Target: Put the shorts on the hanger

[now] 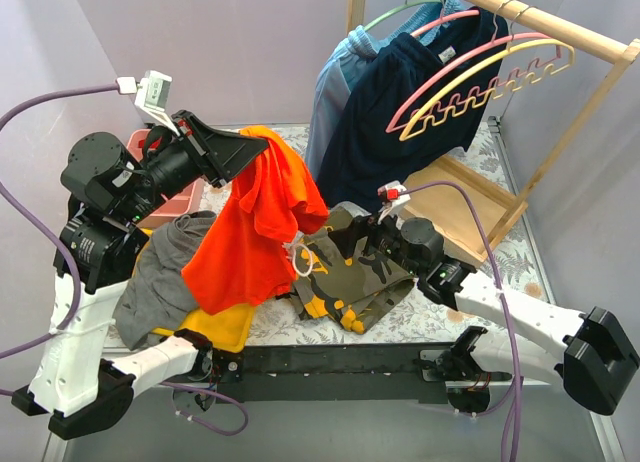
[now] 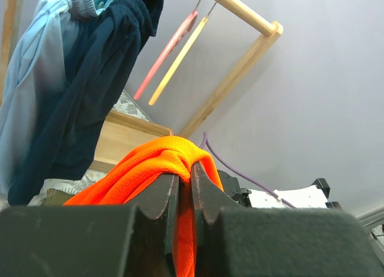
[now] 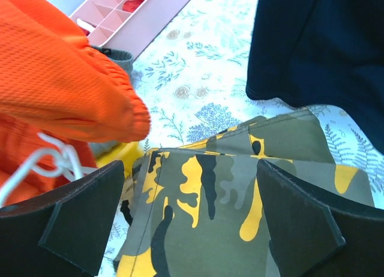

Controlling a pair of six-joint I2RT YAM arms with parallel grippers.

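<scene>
A robot lab cell; plain lilac-grey partition walls (image 1: 250,52) box in a floral-printed tabletop (image 1: 415,327); a light wooden clothes rail (image 1: 540,17) stands on it; purple cables (image 1: 70,91) trail.

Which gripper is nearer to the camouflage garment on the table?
Right. The right gripper sits open close over the camouflage garment; the left gripper hangs higher, off to its left, shut on the orange shorts.
</scene>
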